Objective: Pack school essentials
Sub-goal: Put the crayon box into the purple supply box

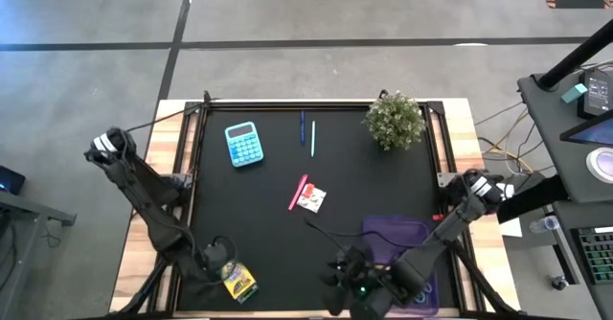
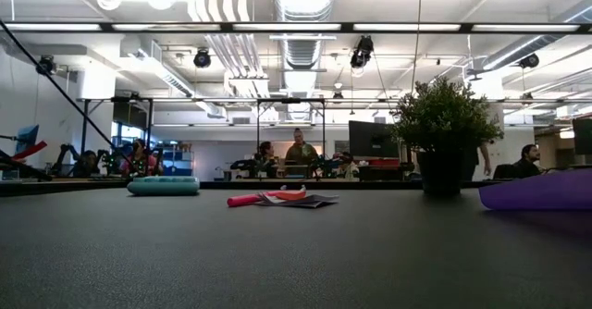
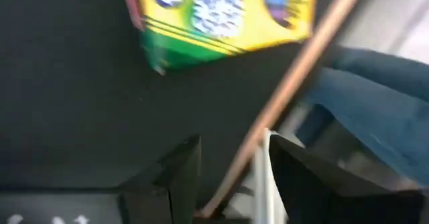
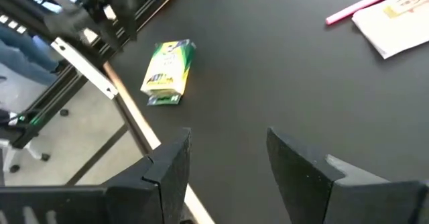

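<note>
Both grippers hang with jaws apart and empty: left gripper [image 3: 228, 177] beside the crayon box [image 1: 238, 281], right gripper [image 4: 228, 163] near the purple case [image 1: 397, 239]. Mid-mat lie a pink pen [image 1: 298, 192] touching a white-and-red packet [image 1: 311, 199]; calculator [image 1: 243, 144] and potted plant [image 1: 395, 121] stand well apart.

My left arm reaches down along the table's left side, its left gripper [image 3: 228, 177] low at the near edge, fingers spread and empty. My right arm angles in from the right, right gripper [image 4: 224, 167] near-centre, fingers parted, empty.
</note>
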You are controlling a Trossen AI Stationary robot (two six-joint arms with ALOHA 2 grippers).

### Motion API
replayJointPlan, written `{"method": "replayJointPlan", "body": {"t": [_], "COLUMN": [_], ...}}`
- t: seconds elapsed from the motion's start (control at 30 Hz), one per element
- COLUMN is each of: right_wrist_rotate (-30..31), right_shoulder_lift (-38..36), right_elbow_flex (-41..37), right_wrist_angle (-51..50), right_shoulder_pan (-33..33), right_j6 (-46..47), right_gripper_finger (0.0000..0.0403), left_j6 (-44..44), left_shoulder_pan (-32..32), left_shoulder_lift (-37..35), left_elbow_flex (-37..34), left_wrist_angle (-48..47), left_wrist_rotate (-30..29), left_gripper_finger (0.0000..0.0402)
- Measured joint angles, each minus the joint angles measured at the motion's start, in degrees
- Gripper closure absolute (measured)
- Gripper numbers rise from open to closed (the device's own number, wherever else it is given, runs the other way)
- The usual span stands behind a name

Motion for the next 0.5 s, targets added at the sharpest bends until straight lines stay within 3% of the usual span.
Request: {"method": "replayJointPlan", "body": {"t": [0.27, 0.5], "right_wrist_rotate": [-0.1, -1.6], "right_shoulder_lift": [0.0, 0.0], "right_elbow_flex": [-0.1, -0.1], "right_wrist_angle": [0.1, 0.0], "right_shoulder_pan": [-3.4, -4.2], "right_j6": [0.4, 0.4], "right_gripper_finger": [0.0218, 0.0218], "left_j6": [-0.3, -0.3], "left_shoulder_pan": [0.0, 1.9], "left_shoulder_lift": [10.1, 13.7], "left_elbow_flex": [0.4, 3.5], "left_wrist_angle": [-0.9, -1.7], "left_wrist_rotate": [-2.4, -8.5], "left_gripper_finger": [0.0242, 0.0242]}}
